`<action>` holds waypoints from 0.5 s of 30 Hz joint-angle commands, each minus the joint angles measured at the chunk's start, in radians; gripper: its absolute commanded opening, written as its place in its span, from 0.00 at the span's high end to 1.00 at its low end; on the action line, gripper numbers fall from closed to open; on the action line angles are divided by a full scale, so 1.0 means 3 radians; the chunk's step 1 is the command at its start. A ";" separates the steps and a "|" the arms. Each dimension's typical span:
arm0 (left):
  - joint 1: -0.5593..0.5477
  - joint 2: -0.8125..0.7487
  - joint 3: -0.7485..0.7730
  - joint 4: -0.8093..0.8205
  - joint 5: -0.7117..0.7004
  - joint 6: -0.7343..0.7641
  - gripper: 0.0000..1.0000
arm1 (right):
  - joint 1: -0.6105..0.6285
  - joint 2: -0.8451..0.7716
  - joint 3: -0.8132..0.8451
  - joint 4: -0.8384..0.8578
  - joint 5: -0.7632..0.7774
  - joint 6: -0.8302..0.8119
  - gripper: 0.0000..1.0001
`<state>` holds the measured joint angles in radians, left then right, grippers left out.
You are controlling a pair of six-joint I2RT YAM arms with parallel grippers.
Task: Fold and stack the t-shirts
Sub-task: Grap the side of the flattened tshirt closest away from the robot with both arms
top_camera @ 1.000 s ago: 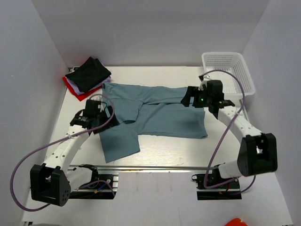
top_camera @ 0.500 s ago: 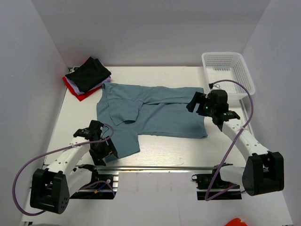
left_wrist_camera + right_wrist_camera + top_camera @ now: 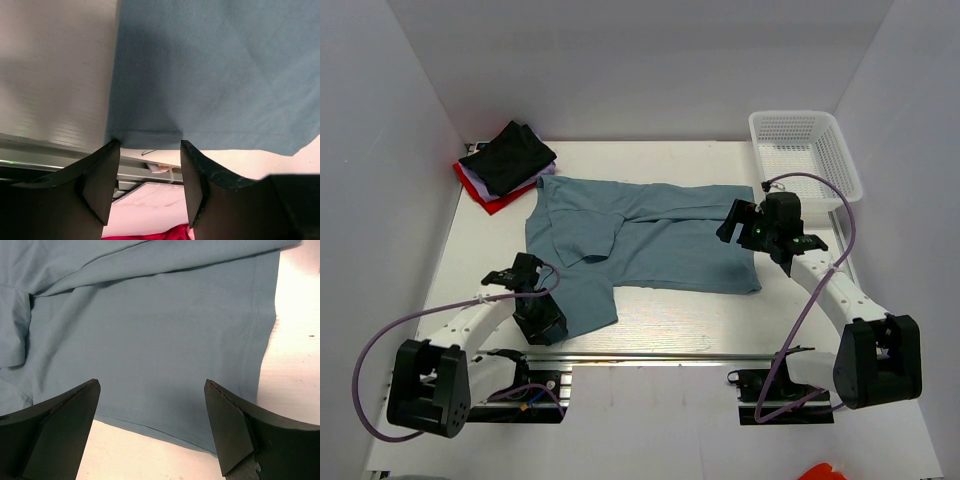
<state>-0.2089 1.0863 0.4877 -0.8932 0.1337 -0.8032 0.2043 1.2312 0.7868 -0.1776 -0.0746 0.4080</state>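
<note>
The large dusty blue-teal t-shirt [image 3: 650,240] lies spread across the middle of the table, with a flap folded over its left half. My left gripper [image 3: 542,320] is open and low at the shirt's near-left corner. In the left wrist view the shirt [image 3: 210,70] ends in a hem that lies just ahead of the open gripper [image 3: 149,150]. My right gripper [image 3: 742,224] is open wide above the shirt's right edge. In the right wrist view the gripper [image 3: 151,390] hovers over the shirt [image 3: 150,325] near its hemmed corner. A black t-shirt [image 3: 508,158] tops a red and purple pile [image 3: 490,195] at the far left.
The white mesh basket [image 3: 840,150] stands at the far right corner. White walls close in the table on three sides. A metal rail [image 3: 640,355] runs along the near edge, also showing in the left wrist view [image 3: 50,155].
My left gripper has pulled back from the shirt's left sleeve area to its near-left corner. My right gripper has shifted a little right and nearer. The shirt lies unchanged.
</note>
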 commanded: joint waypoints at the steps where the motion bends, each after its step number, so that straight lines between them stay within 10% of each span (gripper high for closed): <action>1: -0.0035 0.0117 0.0072 0.0104 -0.0210 -0.0069 0.38 | -0.0001 0.0002 0.0052 -0.0037 0.0013 -0.0056 0.10; 4: -0.0035 0.0194 0.0143 0.0104 -0.0292 -0.0038 0.45 | -0.0016 0.0002 0.0021 -0.0083 0.0095 -0.0041 0.10; 9: -0.0035 0.0311 0.0215 0.0068 -0.0328 0.0044 1.00 | -0.0011 -0.0029 -0.0030 -0.0277 0.0192 0.0005 0.10; 15: -0.0035 0.0342 0.0332 0.0027 -0.0267 0.0126 1.00 | -0.0011 -0.0146 -0.0117 -0.0558 0.0443 0.0026 0.10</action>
<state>-0.2165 1.1908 0.5438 -0.8989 0.0849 -0.7864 0.2039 1.2228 0.7631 -0.2771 -0.0040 0.4118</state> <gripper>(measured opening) 0.011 0.904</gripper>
